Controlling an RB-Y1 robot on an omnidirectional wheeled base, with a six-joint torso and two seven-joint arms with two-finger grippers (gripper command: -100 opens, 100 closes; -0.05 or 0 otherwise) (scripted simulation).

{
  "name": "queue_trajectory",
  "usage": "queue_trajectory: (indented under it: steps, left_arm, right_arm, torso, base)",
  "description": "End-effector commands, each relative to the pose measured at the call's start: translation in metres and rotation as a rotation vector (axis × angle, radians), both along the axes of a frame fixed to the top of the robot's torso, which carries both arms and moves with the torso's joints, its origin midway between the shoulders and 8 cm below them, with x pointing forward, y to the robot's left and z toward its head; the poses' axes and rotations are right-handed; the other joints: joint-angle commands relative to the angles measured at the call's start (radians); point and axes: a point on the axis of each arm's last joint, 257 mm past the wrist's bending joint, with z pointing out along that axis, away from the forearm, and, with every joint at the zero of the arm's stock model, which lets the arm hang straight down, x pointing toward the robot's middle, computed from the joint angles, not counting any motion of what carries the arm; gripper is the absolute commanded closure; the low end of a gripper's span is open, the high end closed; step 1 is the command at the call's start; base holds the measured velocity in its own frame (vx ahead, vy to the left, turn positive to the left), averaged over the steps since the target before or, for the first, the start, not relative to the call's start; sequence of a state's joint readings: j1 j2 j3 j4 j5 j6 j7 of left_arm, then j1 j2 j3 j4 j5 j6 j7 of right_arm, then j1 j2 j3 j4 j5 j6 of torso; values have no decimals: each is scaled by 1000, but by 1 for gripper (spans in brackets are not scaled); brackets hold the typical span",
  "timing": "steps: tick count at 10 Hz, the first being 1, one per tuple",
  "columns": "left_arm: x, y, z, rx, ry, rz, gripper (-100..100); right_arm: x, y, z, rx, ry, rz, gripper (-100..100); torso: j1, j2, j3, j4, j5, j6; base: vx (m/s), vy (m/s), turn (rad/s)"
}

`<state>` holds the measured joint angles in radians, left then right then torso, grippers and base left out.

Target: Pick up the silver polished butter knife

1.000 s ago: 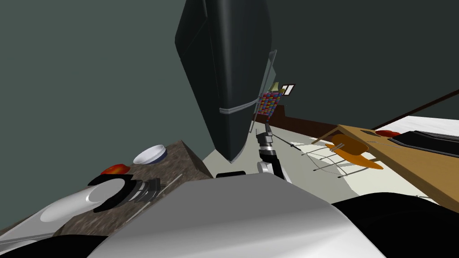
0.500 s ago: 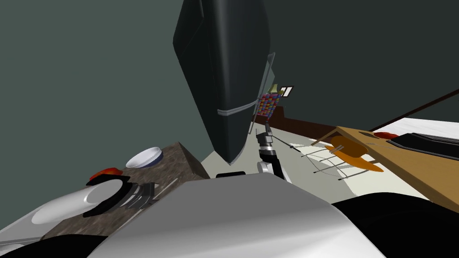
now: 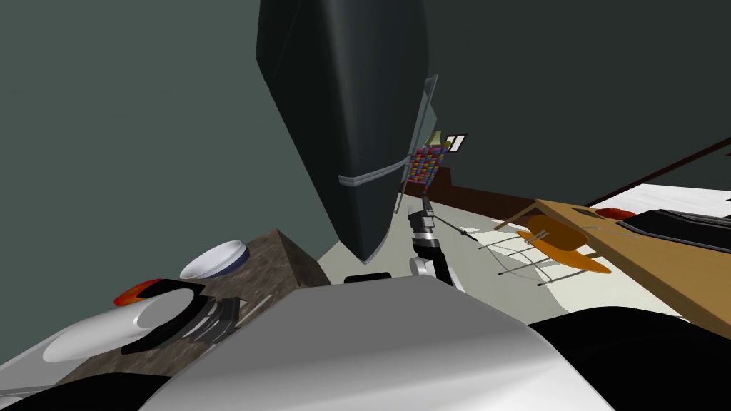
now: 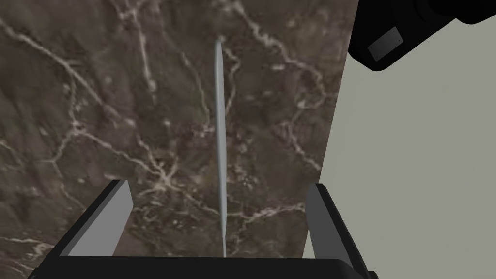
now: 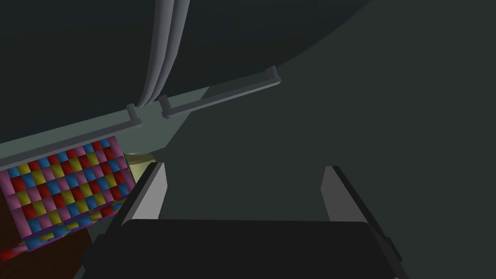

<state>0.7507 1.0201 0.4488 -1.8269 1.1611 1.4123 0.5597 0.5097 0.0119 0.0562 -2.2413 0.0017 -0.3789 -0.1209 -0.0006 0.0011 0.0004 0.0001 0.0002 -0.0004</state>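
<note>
Butter knife (image 4: 220,135): slim, pale silver-grey, one straight sliver as I see it, tapering to a fine end. Lies flat on the dark brown veined surface (image 4: 97,97), roughly parallel to its edge, set in from it.

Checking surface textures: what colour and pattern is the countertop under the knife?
Dark brown countertop with pale marble-like veining; best in the left wrist view.

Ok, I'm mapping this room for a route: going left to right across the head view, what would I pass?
red round thing → white bowl → tall dark fridge → orange chair → wooden table
</note>
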Motion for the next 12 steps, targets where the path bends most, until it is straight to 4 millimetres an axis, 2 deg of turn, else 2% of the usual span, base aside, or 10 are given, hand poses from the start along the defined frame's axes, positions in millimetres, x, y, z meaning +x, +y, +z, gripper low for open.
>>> queue_trajectory:
  steps: [1, 3, 4, 5, 9, 10, 11, 12]
  left_arm:
    - [-1, 4, -7, 0, -2, 11, -100]
    - [-4, 6, -20, -1, -3, 30, -100]
    - [-2, 5, -16, -1, -2, 24, -100]
    - [-2, 5, -17, 0, -3, 25, 100]
    - [0, 6, -15, 3, -8, 24, 100]
    - [0, 6, -16, 3, -8, 24, 0]
    - [-1, 4, -7, 0, -2, 11, 100]
    - [0, 2, -1, 0, -2, 3, 100]
  right_arm:
    - [0, 0, 0, 0, 0, 0, 0]
    - [0, 0, 0, 0, 0, 0, 0]
    - [0, 0, 0, 0, 0, 0, 0]
    - [0, 0, 0, 0, 0, 0, 0]
    - [0, 0, 0, 0, 0, 0, 0]
    - [0, 0, 0, 0, 0, 0, 0]
    - [0, 0, 0, 0, 0, 0, 0]
    - [0, 0, 0, 0, 0, 0, 0]
  torso:
    - [0, 0, 0, 0, 0, 0]
    - [1, 2, 1, 1, 0, 0]
    - [1, 2, 1, 1, 0, 0]
    - [1, 1, 1, 0, 0, -1]
    - [4, -2, -2, -1, 2, 0]
    - [4, -2, -2, -1, 2, 0]
    - [4, -2, -2, -1, 2, 0]
    - [4, -3, -2, -2, 2, -1]
  base:
    - [-41, -3, -92]
    - [-39, 0, -84]
    - [-19, -2, -19]
    - [0, 0, 0]
    - [0, 0, 0]
    - [0, 0, 0]
    - [21, 5, 126]
    - [44, 4, 140]
